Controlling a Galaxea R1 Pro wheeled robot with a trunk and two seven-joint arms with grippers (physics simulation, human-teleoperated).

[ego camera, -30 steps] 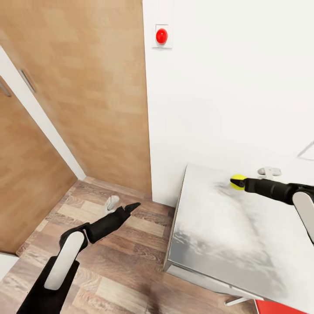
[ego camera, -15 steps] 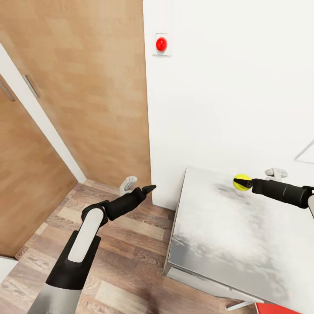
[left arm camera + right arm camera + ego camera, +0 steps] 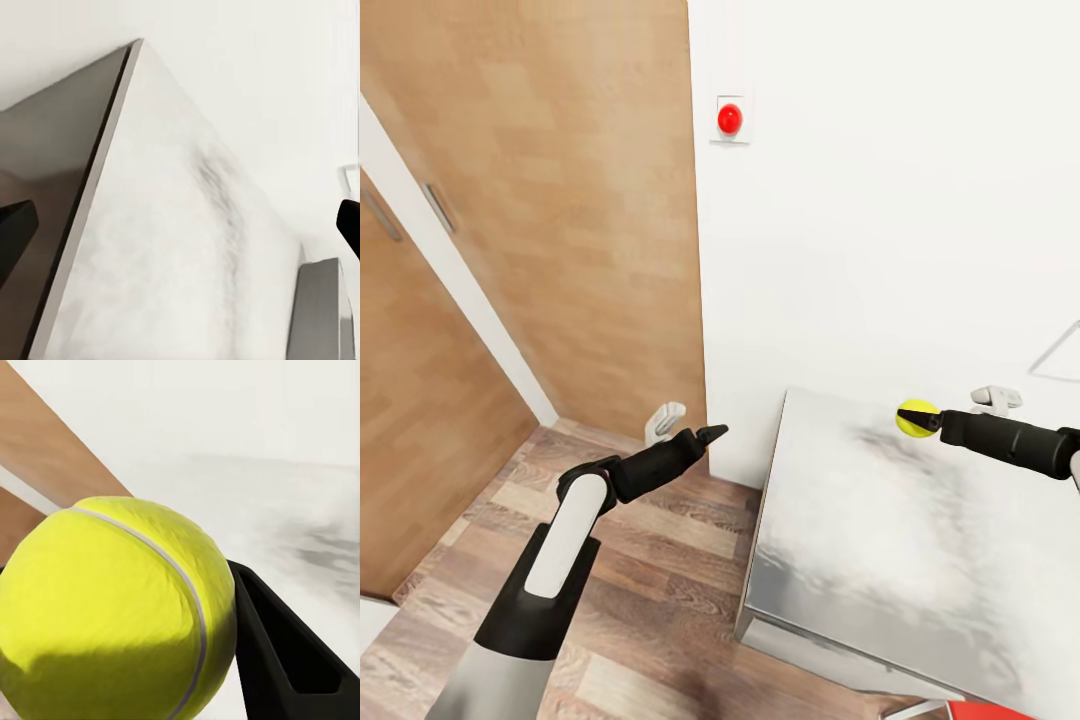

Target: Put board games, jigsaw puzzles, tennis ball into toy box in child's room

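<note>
The tennis ball (image 3: 909, 419), fuzzy yellow-green with a white seam, hangs just above the far part of the table's light grey top (image 3: 860, 540), near the white wall. My right gripper (image 3: 918, 417) is shut on it; up close the ball (image 3: 112, 607) sits against a black finger (image 3: 285, 660). My left gripper (image 3: 690, 428) is open with nothing in it, held over the wood floor just left of the table's far corner. Its two fingertips stand wide apart. The toy box, board games, jigsaw puzzles and bed are out of view.
A white wall with a red round button (image 3: 730, 118) rises right behind the table. Wood-panelled doors (image 3: 560, 200) fill the left side, above a wood-plank floor (image 3: 660, 600). A red object (image 3: 985, 710) peeks in at the bottom right beside the table's near edge.
My left arm has risen and reached forward and right, toward the table's far corner. The right gripper keeps the ball almost where it was. The view has shifted slightly.
</note>
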